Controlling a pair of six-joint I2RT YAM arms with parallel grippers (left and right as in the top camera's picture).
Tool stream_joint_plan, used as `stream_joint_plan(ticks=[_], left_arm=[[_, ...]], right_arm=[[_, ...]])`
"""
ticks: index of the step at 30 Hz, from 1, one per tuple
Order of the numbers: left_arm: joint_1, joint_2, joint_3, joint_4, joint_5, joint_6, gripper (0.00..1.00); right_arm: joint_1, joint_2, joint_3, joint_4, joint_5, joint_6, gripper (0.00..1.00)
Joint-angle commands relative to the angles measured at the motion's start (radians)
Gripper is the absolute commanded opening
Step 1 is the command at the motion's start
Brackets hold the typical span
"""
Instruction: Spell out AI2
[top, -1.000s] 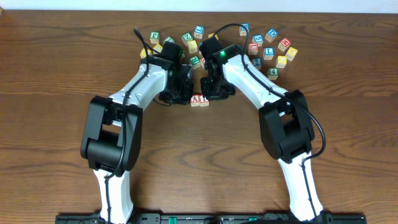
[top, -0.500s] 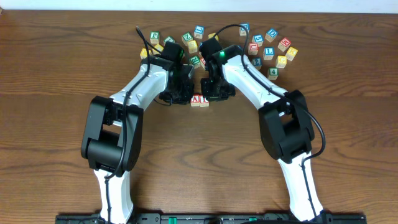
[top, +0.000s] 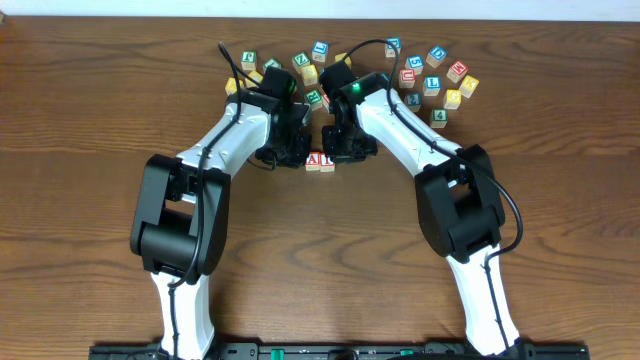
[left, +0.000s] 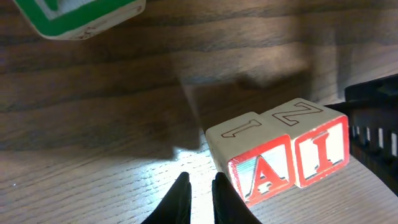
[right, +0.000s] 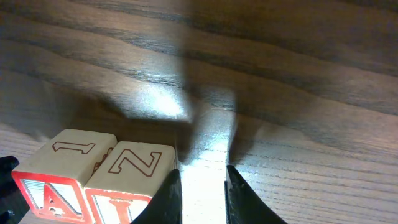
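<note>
The left gripper (left: 199, 198) has its jaws drawn almost together on nothing, low over the table (left: 93, 124), just beside the A cube (left: 261, 171). The right gripper (right: 202, 193) stands narrowly parted, bare wood showing between its tips, one finger (right: 169, 196) right against the I cube (right: 127, 180), though actual contact is hard to judge. Both cubes sit upright and touching, A then I, between the two grippers. A green-edged cube (left: 81, 15) lies farther off. Beyond, scattered cubes (top: 432, 85) form an arc; the 2 cube cannot be picked out among them.
</note>
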Motion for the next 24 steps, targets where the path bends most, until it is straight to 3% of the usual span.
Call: stream_joint_plan(ticks=[1,6,13,15,18,24], left_arm=[[0.012,-0.010,0.015,-0.001,-0.028,-0.010,0.15],[0.034,-0.062,0.037,-0.003,-0.099,-0.010,0.27],[0.074,-0.180,0.041,-0.006,-0.185,-0.014,0.31],[0.098,-0.233,0.041,-0.010,-0.186,-0.019,0.31],[0.139,-0.315,0.041,-0.015,-0.249,-0.087,0.31],[0.239,-0.444,0.041,-0.048,-0.297,-0.131,0.30]], right_arm=[[-0.011,-0.021,0.000,0.003,0.004,0.015,0.19],[-0.034,-0.063,0.000,0.010,0.020,-0.007,0.19],[-0.042,-0.122,0.001,0.006,0.032,-0.093,0.22],[-0.037,-0.143,0.001,-0.003,-0.008,-0.146,0.18],[-0.015,-0.157,0.001,-0.031,-0.048,-0.172,0.01],[0.048,-0.154,-0.019,-0.113,-0.050,-0.168,0.01]])
